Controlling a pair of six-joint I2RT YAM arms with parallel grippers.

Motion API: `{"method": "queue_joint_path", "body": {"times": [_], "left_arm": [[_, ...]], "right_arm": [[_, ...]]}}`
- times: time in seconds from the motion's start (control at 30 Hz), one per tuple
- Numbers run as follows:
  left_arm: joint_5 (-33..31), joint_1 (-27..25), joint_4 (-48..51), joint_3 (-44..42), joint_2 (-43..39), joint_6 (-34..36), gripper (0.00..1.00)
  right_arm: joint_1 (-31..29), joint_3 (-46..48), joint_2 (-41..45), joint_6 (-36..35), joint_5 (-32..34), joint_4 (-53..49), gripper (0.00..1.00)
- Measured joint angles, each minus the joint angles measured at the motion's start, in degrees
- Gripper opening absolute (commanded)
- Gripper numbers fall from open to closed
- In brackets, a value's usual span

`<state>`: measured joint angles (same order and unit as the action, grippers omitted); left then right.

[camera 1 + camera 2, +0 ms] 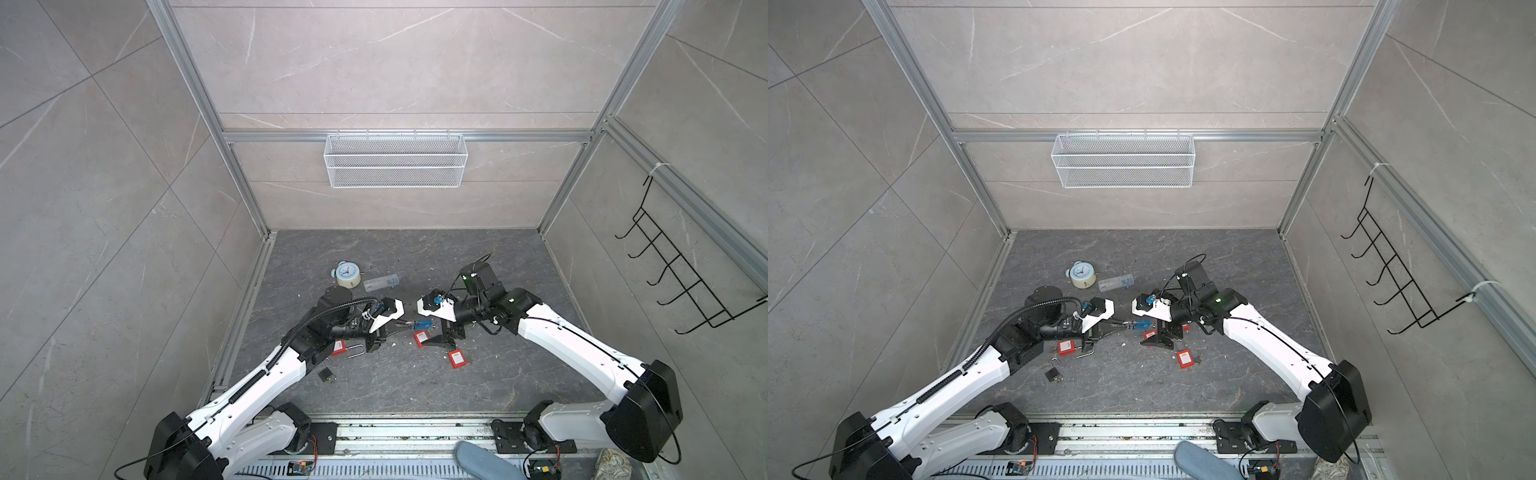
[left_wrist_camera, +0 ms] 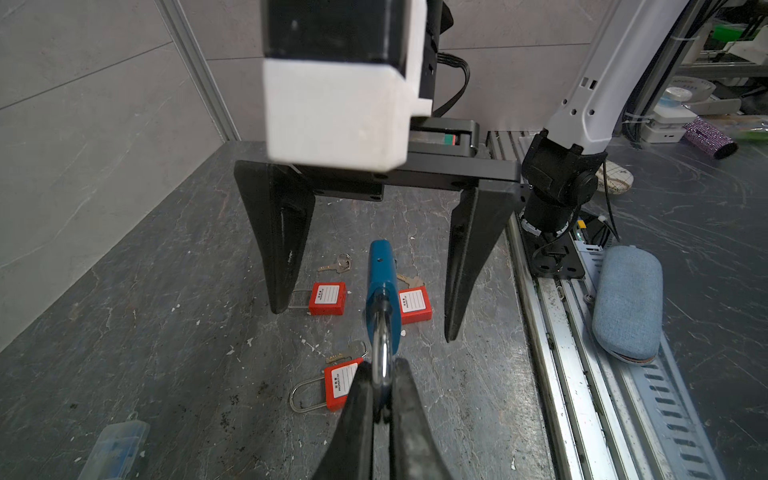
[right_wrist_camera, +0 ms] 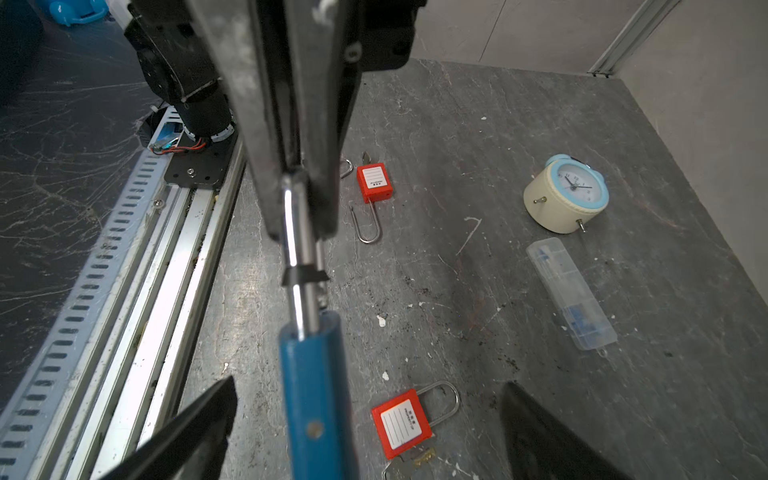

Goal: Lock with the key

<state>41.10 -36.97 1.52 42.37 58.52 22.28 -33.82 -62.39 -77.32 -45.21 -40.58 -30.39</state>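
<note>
A blue padlock (image 1: 423, 324) (image 1: 1142, 325) hangs above the floor between the two arms. My left gripper (image 2: 381, 368) (image 1: 402, 325) is shut on its steel shackle (image 3: 297, 249). My right gripper (image 3: 370, 384) (image 2: 365, 324) is open, its fingers (image 2: 286, 249) standing on either side of the blue body (image 3: 316, 395) without touching it. No key shows in the blue lock. Loose keys (image 2: 334, 266) lie on the floor beside three red padlocks (image 2: 327, 298) (image 2: 413, 305) (image 2: 340, 384).
A small black padlock (image 1: 327, 376) lies near the left arm. An alarm clock (image 1: 347, 274) and a clear plastic box (image 1: 381, 281) sit farther back. A white wire basket (image 1: 395, 160) hangs on the back wall, a black hook rack (image 1: 681, 270) on the right wall.
</note>
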Motion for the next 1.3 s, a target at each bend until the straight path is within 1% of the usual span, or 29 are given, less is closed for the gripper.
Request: {"method": "queue_joint_path", "body": {"times": [0.13,0.17,0.3,0.33,0.37,0.4,0.43,0.5,0.57,0.63,0.7,0.77,0.83,0.87,0.93,0.97,1.03,1.07,1.13,1.2,1.3], "left_arm": [[0.0,0.0,0.1,0.0,-0.2,0.1,0.0],[0.0,0.0,0.1,0.0,-0.3,0.1,0.0],[0.0,0.0,0.1,0.0,-0.4,0.2,0.0],[0.0,0.0,0.1,0.0,-0.4,0.2,0.0],[0.1,0.0,0.1,0.0,-0.4,0.2,0.0],[0.1,0.0,0.1,0.0,-0.4,0.2,0.0],[0.1,0.0,0.1,0.0,-0.3,0.3,0.0],[0.2,0.0,0.1,0.0,-0.3,0.3,0.0],[0.2,0.0,0.1,0.0,-0.3,0.5,0.0],[0.2,0.0,0.1,0.0,-0.3,0.6,0.0],[0.2,0.0,0.1,0.0,-0.3,0.8,0.0],[0.3,0.0,0.1,0.0,-0.2,0.9,0.0],[0.6,0.0,0.2,0.0,0.0,1.1,0.0],[0.7,0.0,0.2,0.0,0.2,1.1,0.0],[0.9,0.0,0.2,0.0,0.3,1.2,0.0],[1.0,0.0,0.2,0.0,0.5,1.2,0.0],[1.3,-0.1,0.2,0.0,0.7,1.3,0.0],[1.4,-0.2,0.2,0.0,0.8,1.3,0.0],[1.5,-0.2,0.2,0.0,1.1,1.4,0.0],[1.6,-0.3,0.2,0.0,1.3,1.5,0.0],[1.5,-1.0,0.1,0.1,1.9,1.5,0.0]], "right_arm": [[0.0,0.0,-0.1,0.1,-0.3,0.4,0.99],[0.0,0.0,0.0,-0.1,-0.4,0.5,0.97],[0.0,0.0,0.2,-2.2,-1.2,0.1,0.83],[0.0,0.0,0.2,-2.5,-1.3,0.0,0.78],[0.0,0.0,0.2,-3.3,-1.6,-0.2,0.66],[0.0,0.0,0.2,-3.6,-1.9,-0.3,0.61],[0.0,0.0,0.2,-3.6,-2.0,-0.7,0.59],[0.0,0.0,0.2,-4.4,-2.4,-1.0,0.51],[0.0,0.0,0.2,-4.6,-2.8,-1.3,0.45],[0.0,0.0,0.2,-5.1,-3.2,-1.7,0.35],[0.0,-0.4,0.0,-5.9,-3.9,-2.6,0.27],[0.0,-1.4,-0.6,-6.4,-4.5,-4.0,0.25],[0.0,-2.6,-1.4,-7.2,-5.2,-5.3,0.2],[0.0,-3.0,-1.7,-7.5,-5.4,-5.8,0.2],[0.0,-3.2,-1.9,-8.2,-5.8,-6.5,0.1],[0.0,-3.2,-1.9,-8.8,-5.9,-7.0,0.08],[0.0,-3.3,-1.9,-9.1,-6.0,-7.7,0.08],[0.0,-3.3,-2.0,-9.3,-6.0,-8.2,0.05],[0.0,-3.6,-2.2,-9.8,-6.0,-9.0,0.04],[0.0,-3.8,-2.3,-10.1,-6.0,-9.5,0.0],[0.0,-3.9,-2.6,-10.4,-6.0,-10.3,0.0]]}}
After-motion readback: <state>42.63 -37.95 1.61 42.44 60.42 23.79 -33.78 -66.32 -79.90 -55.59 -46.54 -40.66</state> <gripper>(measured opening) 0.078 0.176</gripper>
